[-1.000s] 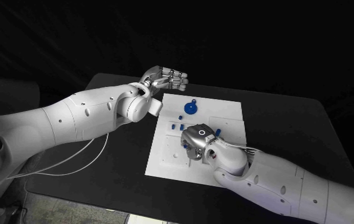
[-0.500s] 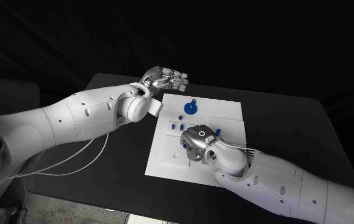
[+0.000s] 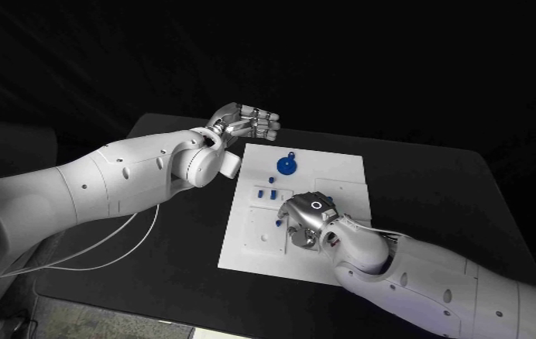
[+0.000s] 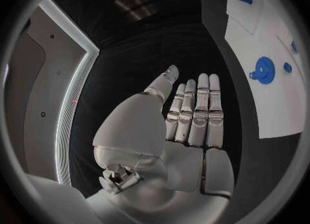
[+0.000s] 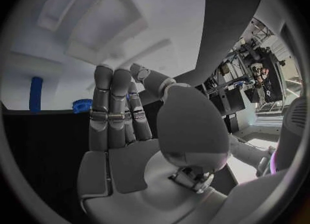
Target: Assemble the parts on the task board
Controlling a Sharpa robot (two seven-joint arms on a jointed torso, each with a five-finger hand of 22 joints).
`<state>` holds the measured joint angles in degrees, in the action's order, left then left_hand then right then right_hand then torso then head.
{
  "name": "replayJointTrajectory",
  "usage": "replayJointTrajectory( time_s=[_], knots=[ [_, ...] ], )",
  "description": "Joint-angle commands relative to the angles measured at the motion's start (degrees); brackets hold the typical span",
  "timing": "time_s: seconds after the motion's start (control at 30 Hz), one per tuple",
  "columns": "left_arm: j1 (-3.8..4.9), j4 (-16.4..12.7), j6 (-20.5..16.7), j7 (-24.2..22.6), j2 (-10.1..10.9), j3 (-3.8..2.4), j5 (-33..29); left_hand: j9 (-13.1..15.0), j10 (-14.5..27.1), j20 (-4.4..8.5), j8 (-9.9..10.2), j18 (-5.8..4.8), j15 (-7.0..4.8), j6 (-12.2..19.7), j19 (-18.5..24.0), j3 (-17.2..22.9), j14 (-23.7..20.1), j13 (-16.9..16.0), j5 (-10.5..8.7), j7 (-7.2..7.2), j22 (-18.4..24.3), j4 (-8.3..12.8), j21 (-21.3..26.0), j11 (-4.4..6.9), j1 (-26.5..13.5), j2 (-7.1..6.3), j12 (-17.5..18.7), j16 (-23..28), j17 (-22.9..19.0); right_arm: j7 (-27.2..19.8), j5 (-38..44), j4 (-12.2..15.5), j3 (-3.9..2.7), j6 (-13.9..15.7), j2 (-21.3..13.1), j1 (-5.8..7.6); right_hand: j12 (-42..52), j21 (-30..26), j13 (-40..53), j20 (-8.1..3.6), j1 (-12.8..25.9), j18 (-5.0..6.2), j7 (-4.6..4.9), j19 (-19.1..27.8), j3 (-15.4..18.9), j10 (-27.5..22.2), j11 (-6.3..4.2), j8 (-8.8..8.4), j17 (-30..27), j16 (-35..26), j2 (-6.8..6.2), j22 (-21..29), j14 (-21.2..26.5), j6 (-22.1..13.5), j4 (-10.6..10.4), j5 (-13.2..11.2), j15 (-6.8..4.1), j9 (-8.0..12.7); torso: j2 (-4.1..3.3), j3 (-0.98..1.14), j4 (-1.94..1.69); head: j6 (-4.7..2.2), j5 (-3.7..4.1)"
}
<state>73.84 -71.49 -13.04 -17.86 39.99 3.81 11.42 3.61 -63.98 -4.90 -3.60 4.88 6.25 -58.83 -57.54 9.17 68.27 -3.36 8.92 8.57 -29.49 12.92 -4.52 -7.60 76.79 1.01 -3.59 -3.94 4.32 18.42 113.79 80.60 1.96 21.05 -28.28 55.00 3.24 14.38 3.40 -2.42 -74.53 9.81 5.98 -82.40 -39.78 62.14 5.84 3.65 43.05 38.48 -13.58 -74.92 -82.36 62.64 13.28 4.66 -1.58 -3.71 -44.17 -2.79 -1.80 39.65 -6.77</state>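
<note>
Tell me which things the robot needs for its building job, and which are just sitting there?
For the job:
task board
round blue part
small blue parts
right hand, over the board
left hand, off the board's far corner, holding nothing

Just there:
black table
white cable

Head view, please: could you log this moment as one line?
left hand: open, off board | right hand: open, over task board | blue round part: on board
</note>
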Motion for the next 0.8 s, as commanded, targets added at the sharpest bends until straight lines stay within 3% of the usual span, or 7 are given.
replayJointTrajectory(
  time_s=[0.03,0.1,0.23,0.43,0.6,0.8],
  knots=[
    [0.07,-0.22,0.97,-0.07,0.12,-0.05,-0.40,0.04,0.50,-0.14,-0.05,-0.66,-0.07,0.27,-0.16,-0.05,-0.39,0.02,-0.18,0.00,0.04,-0.40,-0.24,0.02,0.31,-0.42,0.07,0.17,0.06,1.70,-1.24,1.88,-0.93,2.96,-1.39,0.04,0.08,-0.54,-0.06,0.05,-0.13,0.56,0.05,-0.30,-0.67,0.46,-0.26,-0.10,-0.24,0.15,-0.38,-0.98,0.08,0.30,-0.54,-0.26,0.13,0.04,0.00,-0.02,0.01,-0.32,0.42],
    [0.07,-0.23,0.99,-0.07,0.21,-0.05,-0.41,0.04,0.50,-0.14,-0.05,-0.66,-0.07,0.27,-0.16,-0.05,-0.39,0.02,-0.18,0.00,0.04,-0.40,-0.24,0.02,0.31,-0.42,0.07,0.17,0.06,1.68,-2.00,3.24,-2.01,3.61,-2.55,0.05,0.07,-0.62,-0.06,-0.06,0.12,0.51,0.03,-0.45,-1.37,1.48,-0.48,-0.09,-0.31,0.31,-0.62,-1.00,0.06,0.48,-1.10,-0.58,0.00,0.03,-0.02,-0.01,-0.05,-0.47,0.67],
    [0.07,-0.28,1.03,-0.13,0.35,-0.05,-0.42,0.04,0.50,-0.14,-0.05,-0.66,-0.07,0.27,-0.16,-0.05,-0.39,0.02,-0.18,0.00,0.04,-0.40,-0.24,0.02,0.31,-0.42,0.07,0.17,0.06,1.49,-3.95,5.74,-4.81,3.60,-4.79,0.07,0.06,-0.86,-0.07,-0.21,0.87,0.32,0.14,-0.77,-2.17,3.49,-0.92,-0.06,-0.30,0.66,-0.87,-0.89,-0.22,1.16,-2.46,-0.89,-0.19,0.01,0.02,-0.03,-0.05,-0.81,1.15],
    [0.07,-0.48,1.19,-0.42,0.71,-0.05,-0.44,0.03,0.46,-0.14,-0.03,-0.65,-0.09,0.32,-0.20,-0.06,-0.35,0.02,-0.14,-0.01,0.29,-0.35,-0.31,0.03,0.37,-0.50,0.06,0.16,0.08,0.82,-7.39,8.30,-9.39,-0.59,-8.80,0.66,0.10,-1.67,-0.03,-0.56,1.06,-0.61,-0.12,-1.42,-0.46,5.72,-1.49,-0.04,0.06,1.25,-0.81,-0.50,-0.47,1.37,-4.18,-0.80,-0.40,-0.01,0.02,0.01,0.14,-1.29,1.58],
    [0.07,-0.56,1.32,-0.49,0.87,-0.04,-0.48,0.03,0.46,-0.14,-0.03,-0.65,-0.09,0.32,-0.20,-0.06,-0.35,0.02,-0.14,-0.01,0.29,-0.35,-0.31,0.03,0.37,-0.50,0.06,0.16,0.08,0.28,-10.22,7.08,-11.42,-4.66,-10.66,1.02,0.14,-2.76,-0.01,-0.41,0.98,-0.84,-0.36,-1.55,2.75,4.70,-1.33,-0.06,0.02,1.17,-0.76,0.01,-0.25,1.21,-4.99,-0.46,-0.19,0.00,0.02,-0.04,0.04,-1.49,2.11],
    [0.07,-0.60,1.39,-0.51,0.92,-0.04,-0.49,0.03,0.46,-0.14,-0.03,-0.65,-0.09,0.32,-0.20,-0.06,-0.35,0.02,-0.14,-0.01,0.29,-0.35,-0.31,0.03,0.37,-0.50,0.06,0.16,0.08,0.03,-10.18,4.68,-12.16,-8.22,-11.09,1.13,0.13,-4.50,0.02,0.12,0.42,-0.92,-1.22,-1.67,8.78,2.98,-0.96,-0.06,-0.23,0.97,-0.43,1.01,-0.01,-0.46,-5.74,-1.17,0.29,0.04,-0.09,0.03,-0.13,-1.72,2.16]
  ],
)
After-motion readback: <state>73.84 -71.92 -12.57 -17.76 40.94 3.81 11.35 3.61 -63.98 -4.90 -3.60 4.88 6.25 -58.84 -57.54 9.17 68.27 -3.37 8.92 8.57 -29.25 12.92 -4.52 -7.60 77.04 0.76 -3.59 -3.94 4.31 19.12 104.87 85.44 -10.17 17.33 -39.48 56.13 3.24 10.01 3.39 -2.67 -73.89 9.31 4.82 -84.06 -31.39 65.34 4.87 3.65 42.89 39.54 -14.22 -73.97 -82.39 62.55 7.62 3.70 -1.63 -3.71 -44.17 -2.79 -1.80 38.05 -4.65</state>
